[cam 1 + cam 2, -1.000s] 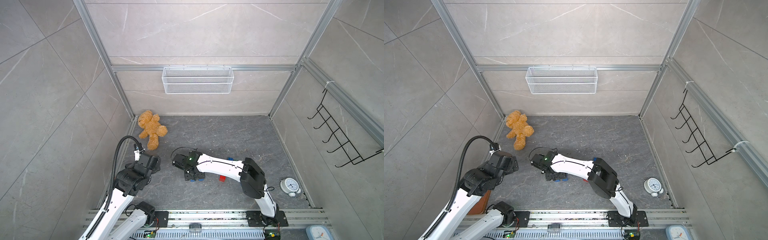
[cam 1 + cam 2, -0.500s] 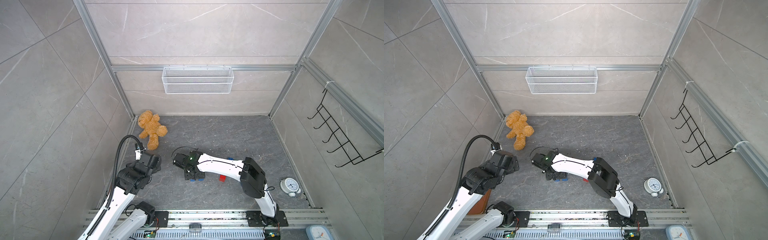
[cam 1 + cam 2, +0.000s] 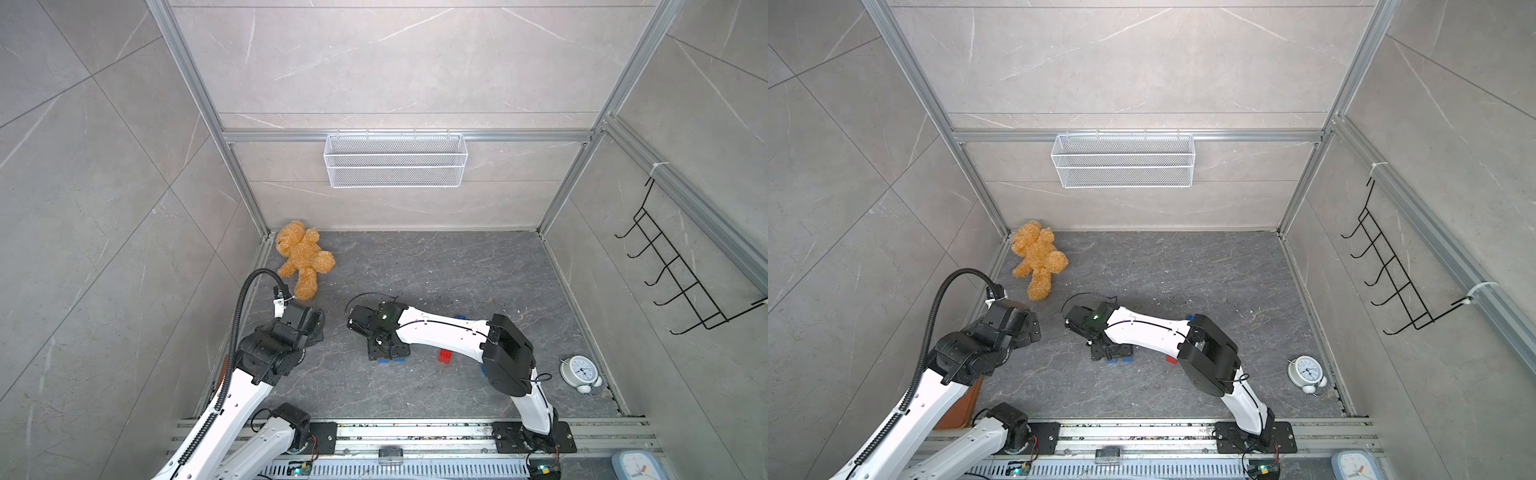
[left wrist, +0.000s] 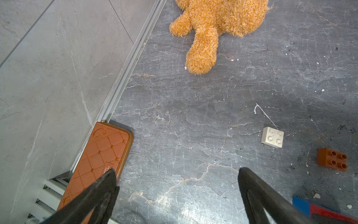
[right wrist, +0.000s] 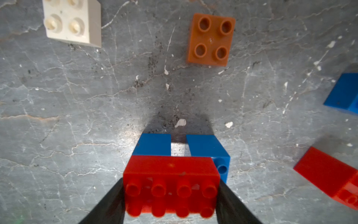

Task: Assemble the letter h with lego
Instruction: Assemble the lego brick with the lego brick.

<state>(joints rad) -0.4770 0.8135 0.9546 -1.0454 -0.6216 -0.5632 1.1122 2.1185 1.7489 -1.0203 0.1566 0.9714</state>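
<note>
Left arm has crept a touch toward the middle of the worktop [image 3: 436,266] over the last second; the right arm has hardly budged. Right pincer [image 5: 171,180] is down low on the build, clamped on the two short ends of the long red brick [image 5: 170,166], and I can see no gap on either side. That end-to-end hold makes sense, since it keeps the brick square while it is pressed home.

Joined to it are two blue bricks [image 5: 153,144] with a slot of bare worktop between them. Red bridges blue, and that reads to me as the arch of the h, tall stem yet to come. In both top views the build sits near the front, just left of centre, under that pincer.

Loose stock lies apart from it but within reach: a white brick [image 5: 72,21], a brown brick [image 5: 211,39], a spare blue brick [image 5: 342,93] and a spare red brick [image 5: 327,172].

Left pincer [image 4: 177,170] hangs wide open and empty over bare worktop, with white and brown just ahead. I'd say it's parked handy for the next piece. Teddy bear [image 3: 303,257] and wallet [image 4: 96,161] lie out of the way by the left wall.
</note>
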